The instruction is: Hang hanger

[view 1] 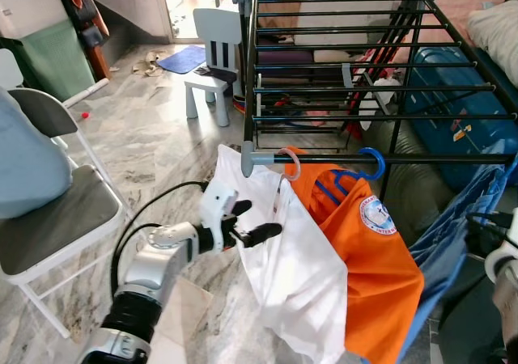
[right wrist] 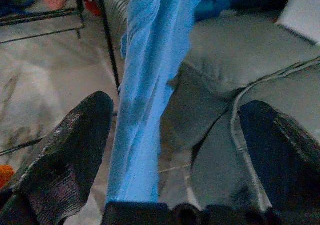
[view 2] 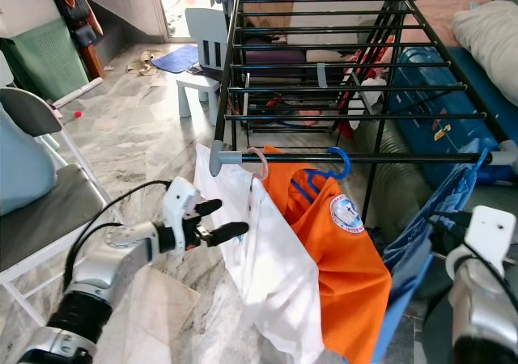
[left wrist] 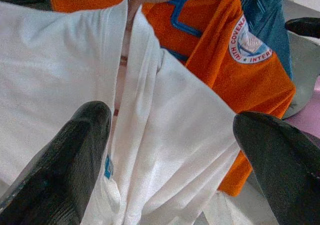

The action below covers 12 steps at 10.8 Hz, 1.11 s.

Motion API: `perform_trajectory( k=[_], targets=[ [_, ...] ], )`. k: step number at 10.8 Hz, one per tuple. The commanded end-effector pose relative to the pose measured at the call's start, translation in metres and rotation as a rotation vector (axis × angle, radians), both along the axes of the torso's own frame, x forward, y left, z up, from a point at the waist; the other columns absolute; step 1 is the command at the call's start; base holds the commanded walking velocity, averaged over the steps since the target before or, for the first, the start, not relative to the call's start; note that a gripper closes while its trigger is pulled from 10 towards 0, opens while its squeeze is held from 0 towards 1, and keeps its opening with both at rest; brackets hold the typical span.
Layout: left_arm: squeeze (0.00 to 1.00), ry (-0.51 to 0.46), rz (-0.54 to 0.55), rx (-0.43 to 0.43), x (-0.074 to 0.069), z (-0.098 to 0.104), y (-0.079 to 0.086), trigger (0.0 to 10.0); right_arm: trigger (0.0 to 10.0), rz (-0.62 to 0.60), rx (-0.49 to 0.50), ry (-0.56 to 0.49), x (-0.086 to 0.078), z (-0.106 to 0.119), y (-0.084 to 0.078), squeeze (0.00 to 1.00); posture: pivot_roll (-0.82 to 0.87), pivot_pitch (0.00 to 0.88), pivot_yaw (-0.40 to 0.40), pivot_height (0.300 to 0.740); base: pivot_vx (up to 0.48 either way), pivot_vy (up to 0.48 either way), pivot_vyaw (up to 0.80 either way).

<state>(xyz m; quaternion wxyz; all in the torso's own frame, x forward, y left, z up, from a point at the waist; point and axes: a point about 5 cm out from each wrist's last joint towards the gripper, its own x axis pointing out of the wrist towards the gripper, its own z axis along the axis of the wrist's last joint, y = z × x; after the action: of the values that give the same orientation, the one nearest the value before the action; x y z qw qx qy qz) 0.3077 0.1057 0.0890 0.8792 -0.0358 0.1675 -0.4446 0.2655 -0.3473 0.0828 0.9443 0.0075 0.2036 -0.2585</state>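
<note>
A white shirt (view 1: 283, 251) hangs on a pink hanger (view 1: 290, 163) whose hook sits over the near rail of the black drying rack (view 1: 380, 158). Beside it on the same rail is an orange shirt (view 1: 364, 259) on a blue hanger (view 1: 368, 168). My left gripper (view 1: 257, 221) is open at the white shirt's left edge, just below the rail. In the left wrist view its fingers (left wrist: 65, 160) stand wide apart with the white shirt (left wrist: 165, 135) ahead of them. My right gripper (right wrist: 175, 135) is open and low on the right, facing a hanging blue garment (right wrist: 150, 95).
A folding chair (view 1: 57, 218) with a grey seat stands close on the left. A small white chair (view 1: 212, 57) is beyond the rack's left end. A blue suitcase (view 1: 453, 81) lies under the rack, and a blue garment (view 1: 453, 218) drapes from its right corner.
</note>
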Motion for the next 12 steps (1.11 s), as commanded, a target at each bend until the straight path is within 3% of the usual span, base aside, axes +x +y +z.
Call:
perform_trajectory(
  k=[1, 4, 6, 8, 11, 12],
  targets=[
    [0.0, -0.022, -0.01, 0.012, 0.002, 0.007, 0.002, 10.0, 10.0, 0.007, 0.023, -0.009, 0.003, -0.001, -0.002, 0.0, 0.1, 0.0, 0.032, 0.74, 0.0, 0.0, 0.0],
    [0.0, -0.019, -0.04, 0.03, 0.001, 0.008, 0.001, 10.0, 10.0, 0.071, 0.068, 0.12, 0.012, -0.023, 0.006, 0.0, 0.11, 0.002, 0.047, 0.74, 0.0, 0.0, 0.0],
    [0.0, -0.019, -0.043, 0.031, 0.001, 0.009, 0.0, 10.0, 10.0, 0.017, 0.043, 0.137, 0.003, -0.027, -0.006, 0.0, 0.11, 0.003, 0.046, 0.74, 0.0, 0.0, 0.0],
    [0.0, -0.014, -0.053, 0.034, -0.001, 0.007, -0.001, 10.0, 10.0, 0.033, 0.02, 0.083, 0.007, -0.014, -0.017, 0.0, 0.1, 0.003, 0.047, 0.74, 0.0, 0.0, 0.0],
    [0.0, -0.02, -0.056, 0.031, 0.0, 0.007, -0.004, 10.0, 10.0, 0.058, 0.001, 0.045, 0.029, 0.006, -0.015, 0.0, 0.12, 0.0, 0.04, 0.74, 0.0, 0.0, 0.0],
    [0.0, -0.026, -0.046, 0.032, 0.0, 0.008, -0.002, 10.0, 8.4, 0.092, -0.01, 0.039, 0.037, 0.011, -0.011, 0.0, 0.13, 0.0, 0.035, 0.74, 0.0, 0.0, 0.0]
  ],
)
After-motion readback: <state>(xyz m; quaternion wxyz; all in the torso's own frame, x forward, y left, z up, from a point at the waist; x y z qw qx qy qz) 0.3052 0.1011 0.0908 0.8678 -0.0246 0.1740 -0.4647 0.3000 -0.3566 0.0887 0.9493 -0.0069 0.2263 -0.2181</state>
